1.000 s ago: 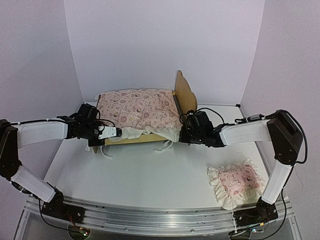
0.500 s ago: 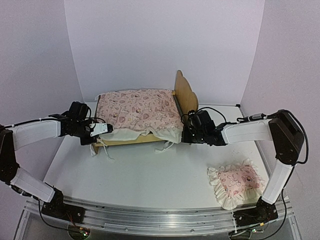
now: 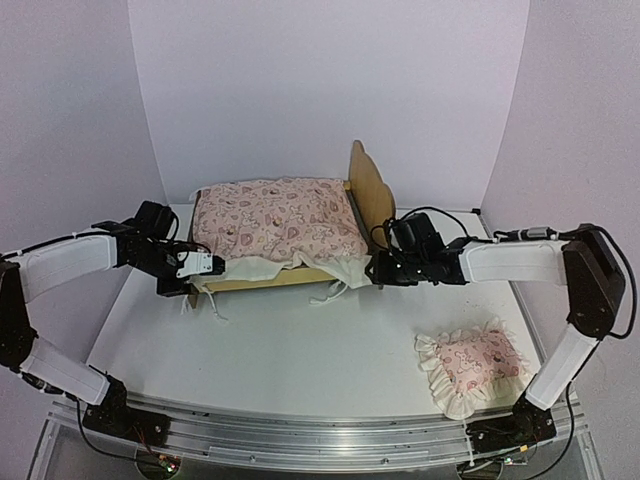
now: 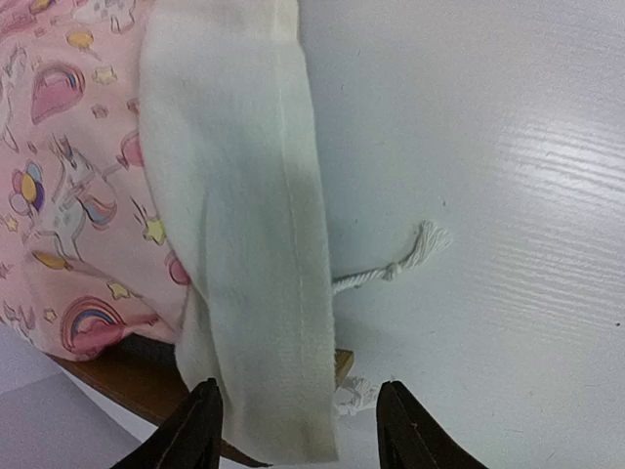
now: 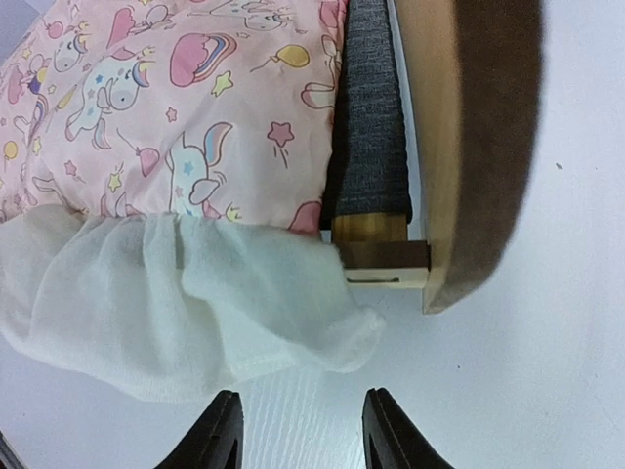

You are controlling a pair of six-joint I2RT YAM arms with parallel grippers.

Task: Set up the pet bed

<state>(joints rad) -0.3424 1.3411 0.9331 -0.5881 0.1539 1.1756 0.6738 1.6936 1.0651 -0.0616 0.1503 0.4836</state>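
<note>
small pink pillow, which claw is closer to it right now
Right. The right claw sits at the headboard end of the pet bed, just up and left of the pillow. The left claw is at the bed's foot end, across the table from it.

The pet bed (image 3: 372, 190) stood behind, the pillow (image 3: 473, 365) in front.
The mattress (image 3: 278, 222) lay on the pet bed; the pillow sat on the table (image 3: 300, 350), front right.
</note>
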